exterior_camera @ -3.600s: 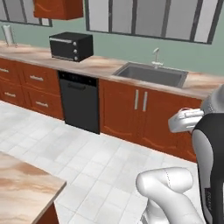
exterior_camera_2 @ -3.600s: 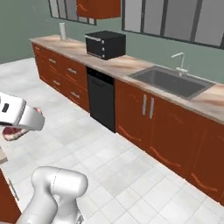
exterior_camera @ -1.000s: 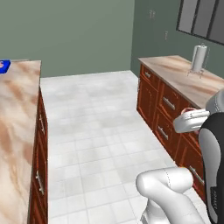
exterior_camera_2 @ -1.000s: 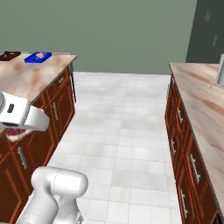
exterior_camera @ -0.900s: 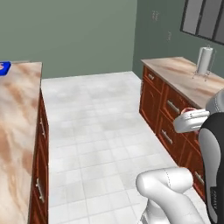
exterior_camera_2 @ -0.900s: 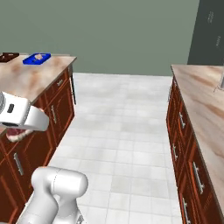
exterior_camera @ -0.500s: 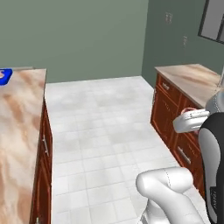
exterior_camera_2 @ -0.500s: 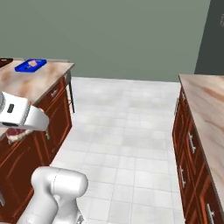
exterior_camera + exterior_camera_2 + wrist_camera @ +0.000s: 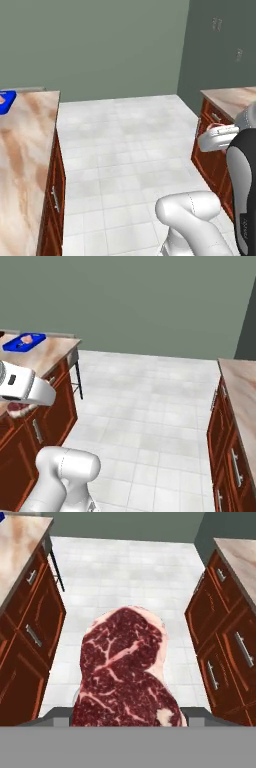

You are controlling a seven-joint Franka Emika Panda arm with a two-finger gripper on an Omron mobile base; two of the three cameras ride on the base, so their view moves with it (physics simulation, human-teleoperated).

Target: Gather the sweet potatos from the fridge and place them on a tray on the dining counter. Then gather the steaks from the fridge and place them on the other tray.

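Steak (image 9: pixel 126 674) clamped between gripper (image 9: pixel 127 714) jaws.

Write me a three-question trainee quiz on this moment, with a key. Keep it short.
1. True or false: the gripper is carrying a steak.
2. What already lies in the blue tray on the dining counter?
A. a pale pink piece, seemingly a steak
B. a grey utensil
C. nothing at all
3. Fill in: seen from the hand, the floor ahead is an aisle of white ____ between wooden cabinets.

Key
1. True: the marbled slab sits right at the fingers in the hand view.
2. A: a pale pink piece shows in it, too small to name for certain.
3. tiles
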